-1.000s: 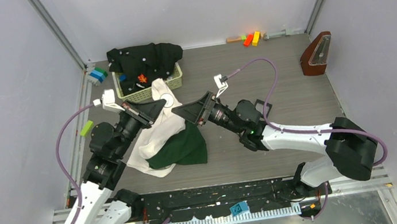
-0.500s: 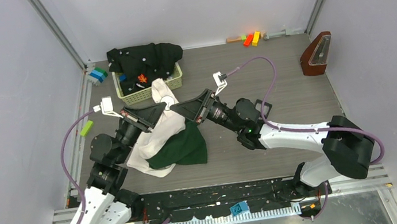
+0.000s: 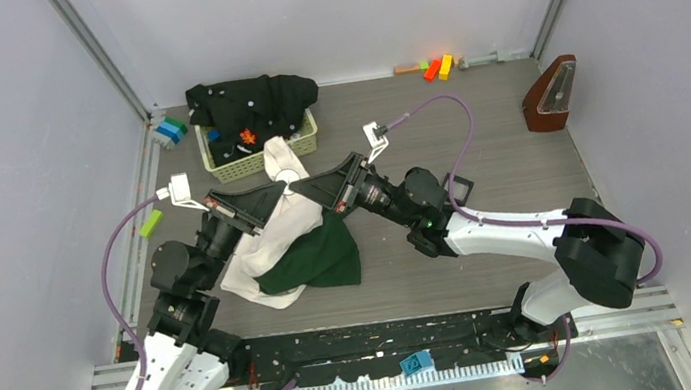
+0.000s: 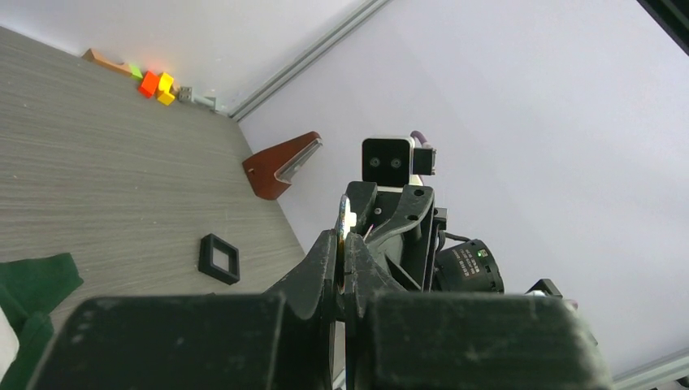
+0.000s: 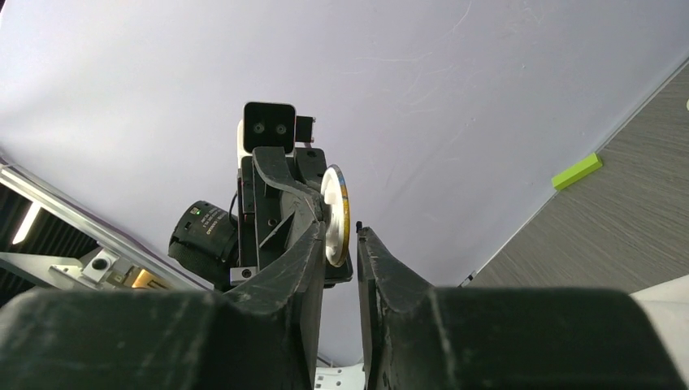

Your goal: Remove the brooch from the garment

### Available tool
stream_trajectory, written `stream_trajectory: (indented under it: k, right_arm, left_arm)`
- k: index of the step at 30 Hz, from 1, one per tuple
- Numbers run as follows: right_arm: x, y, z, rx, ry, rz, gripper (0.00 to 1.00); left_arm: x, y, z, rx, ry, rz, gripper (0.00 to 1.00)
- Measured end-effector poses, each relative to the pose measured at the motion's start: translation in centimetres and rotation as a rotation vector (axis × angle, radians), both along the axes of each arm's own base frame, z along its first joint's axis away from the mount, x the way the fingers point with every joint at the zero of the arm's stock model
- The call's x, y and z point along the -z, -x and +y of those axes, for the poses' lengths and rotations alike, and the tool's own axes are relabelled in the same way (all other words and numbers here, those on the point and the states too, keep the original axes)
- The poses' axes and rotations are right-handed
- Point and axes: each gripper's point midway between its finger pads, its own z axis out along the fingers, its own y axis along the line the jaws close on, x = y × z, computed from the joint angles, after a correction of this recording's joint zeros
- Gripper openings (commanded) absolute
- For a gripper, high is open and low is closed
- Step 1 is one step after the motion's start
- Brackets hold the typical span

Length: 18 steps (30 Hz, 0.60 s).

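Note:
The garment (image 3: 278, 232), cream-white with a dark green part (image 3: 319, 256), lies crumpled on the table between my arms. The brooch (image 4: 346, 221), a thin white disc with a gold rim, is clamped edge-on in my left gripper (image 4: 344, 237), which is shut on it and holds it up off the cloth. In the right wrist view the brooch (image 5: 336, 215) stands between the fingers of my right gripper (image 5: 342, 237), which is open, its jaws either side of the disc. In the top view both grippers meet tip to tip, left (image 3: 278, 193) and right (image 3: 306, 188), over the garment's upper end.
A yellow-green basket (image 3: 304, 143) holds a black garment (image 3: 254, 106) at the back left. A small black square box (image 3: 458, 186) lies behind the right arm. A brown wedge-shaped object (image 3: 550, 95) stands at the right wall. Coloured blocks (image 3: 438, 68) lie at the back wall.
Both grippers have drawn closer until their tips meet over the garment. The right gripper's fingers now flank the brooch, which the left gripper holds.

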Motion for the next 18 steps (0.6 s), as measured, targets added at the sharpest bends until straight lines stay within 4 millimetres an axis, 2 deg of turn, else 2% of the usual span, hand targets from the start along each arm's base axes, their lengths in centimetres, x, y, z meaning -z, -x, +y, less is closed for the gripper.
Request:
stream_trajectory:
  k: [6,18]
  right_arm:
    - [-0.06,0.06,0.13,-0.008,-0.004,0.001,0.34]
    - [-0.71,0.46,0.02,-0.022,-0.026,-0.024,0.29]
  left_arm:
    - [0.03,0.01,-0.05,0.005,-0.003,-0.001,0.0]
    - [0.27,0.31,0.0,0.01,-0.008,0.009,0.0]
